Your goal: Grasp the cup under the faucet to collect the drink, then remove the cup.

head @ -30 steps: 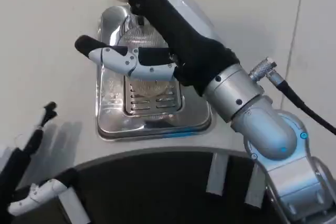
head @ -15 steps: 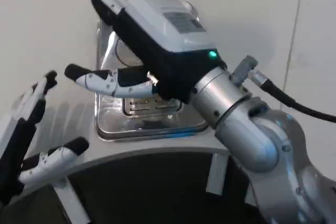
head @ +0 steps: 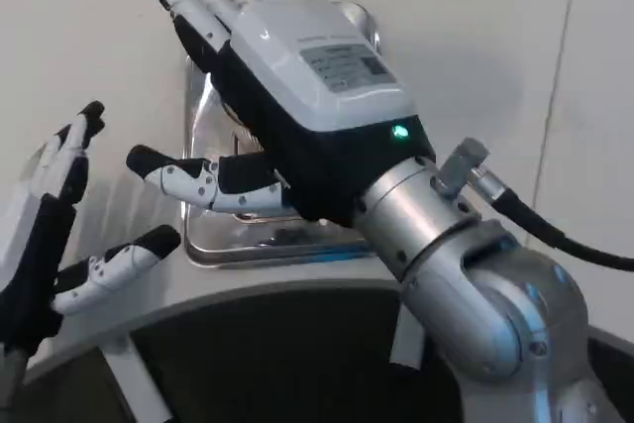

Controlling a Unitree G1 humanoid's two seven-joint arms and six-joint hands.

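White tabletop carries a shiny metal drip tray with a slotted grate partly visible; a dark curved panel with grey brackets runs along the near edge.

The steel drip tray is mostly covered by the right hand, spread flat above it. Bare table is left to the tray's left, where the left hand is held open.
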